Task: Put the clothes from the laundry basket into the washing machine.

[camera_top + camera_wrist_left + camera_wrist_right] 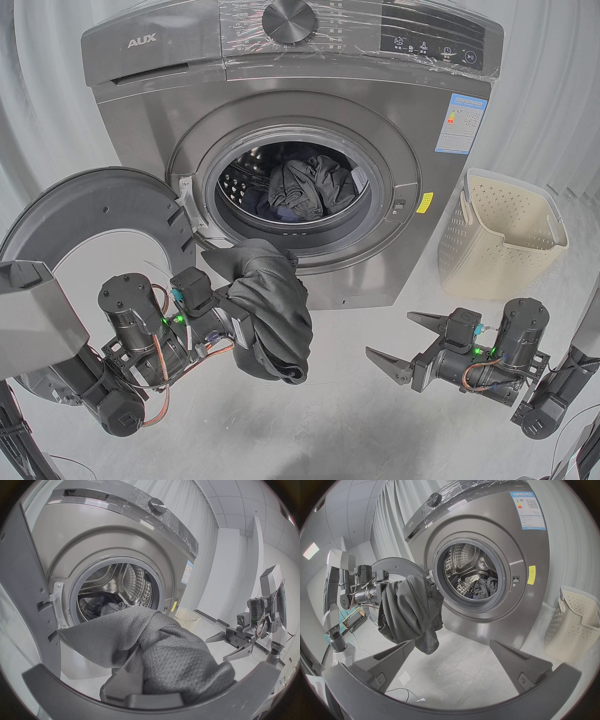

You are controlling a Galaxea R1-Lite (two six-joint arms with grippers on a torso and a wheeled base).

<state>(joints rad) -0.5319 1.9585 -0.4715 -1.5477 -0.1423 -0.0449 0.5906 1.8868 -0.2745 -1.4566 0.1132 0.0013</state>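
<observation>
A grey washing machine (281, 94) stands ahead, its round door (87, 212) swung open to the left. Dark clothes (309, 184) lie inside the drum (470, 573). My left gripper (250, 312) is shut on a dark grey mesh garment (275, 306), held just below and in front of the drum opening; the cloth (150, 648) drapes over the fingers and hides them. The same garment (409, 611) hangs from that arm in the right wrist view. My right gripper (400, 344) stands open, holding nothing, low to the right above the floor. The cream laundry basket (500, 237) sits right of the machine.
Pale curtains (550, 94) hang behind the machine. Grey floor (350, 425) stretches between the two arms and in front of the machine. The open door takes up the space at the left, close to the left arm.
</observation>
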